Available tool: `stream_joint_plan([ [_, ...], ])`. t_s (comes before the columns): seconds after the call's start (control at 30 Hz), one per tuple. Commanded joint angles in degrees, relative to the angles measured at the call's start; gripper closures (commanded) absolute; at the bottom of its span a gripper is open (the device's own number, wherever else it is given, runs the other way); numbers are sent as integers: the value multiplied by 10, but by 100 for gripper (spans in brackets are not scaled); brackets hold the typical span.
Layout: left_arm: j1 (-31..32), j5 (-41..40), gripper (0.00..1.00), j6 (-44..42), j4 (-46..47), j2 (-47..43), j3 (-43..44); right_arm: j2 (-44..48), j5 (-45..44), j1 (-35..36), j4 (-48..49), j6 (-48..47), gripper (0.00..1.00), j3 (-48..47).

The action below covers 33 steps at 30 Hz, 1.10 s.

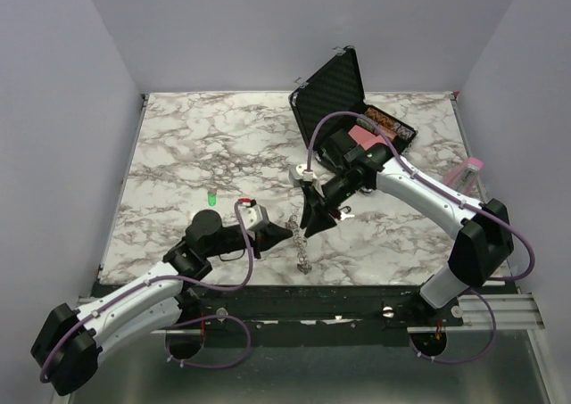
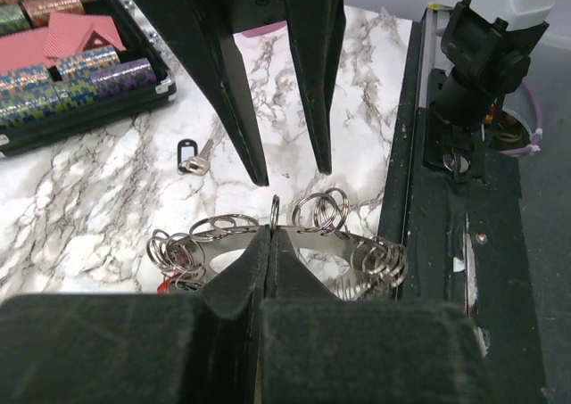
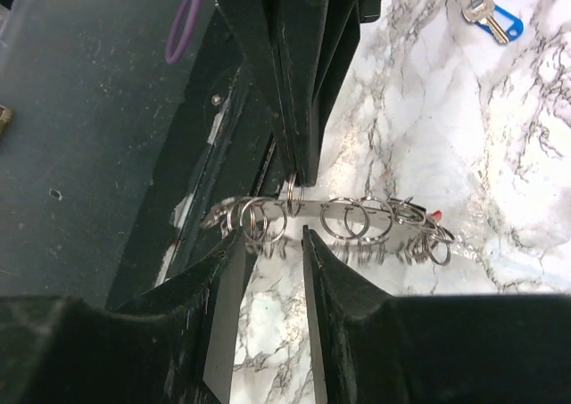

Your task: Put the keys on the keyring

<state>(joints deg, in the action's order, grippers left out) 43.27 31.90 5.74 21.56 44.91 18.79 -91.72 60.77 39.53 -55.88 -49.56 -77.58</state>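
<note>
In the air over the marble table (image 1: 196, 154), from above, the keyring (image 1: 302, 248) is trailed from the left gripper (image 1: 278, 235). At the left wrist, its jaws are clenched on one ring, a key (image 2: 191, 159) lying loose beyond them. At the right wrist, the right gripper (image 3: 272, 236) is spread beside the rings; that key probably must be fetched next.

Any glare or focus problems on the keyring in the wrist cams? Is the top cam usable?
Left wrist: keyring in focus, bright glints on its rings; left gripper fingers dark and soft up close. Right wrist: rings sharp, same glints; right gripper fingers dark, little detail. Top external: even light, soft shadows, keyring small.
</note>
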Motion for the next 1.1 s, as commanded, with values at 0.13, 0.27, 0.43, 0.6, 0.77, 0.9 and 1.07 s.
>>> stream_joint_plan([
  [0.13,2,47,100,-15,147,-83,-76,14,104,-1,-101,-167,59,-6],
  [0.27,2,84,100,-20,141,-97,-74,18,144,-1,-166,-287,58,11],
  [0.43,2,122,100,-46,80,-123,-53,20,159,-1,-207,-375,58,21],
  [0.6,2,152,100,-70,31,-119,-26,25,159,-1,-228,-399,55,17],
  [0.77,2,162,100,-61,54,-107,-27,32,166,0,-221,-387,54,15],
  [0.9,2,162,100,-15,95,-83,-32,37,178,-1,-165,-314,54,25],
  [1.07,2,151,100,21,99,-54,-18,42,170,-1,-71,-198,55,43],
])
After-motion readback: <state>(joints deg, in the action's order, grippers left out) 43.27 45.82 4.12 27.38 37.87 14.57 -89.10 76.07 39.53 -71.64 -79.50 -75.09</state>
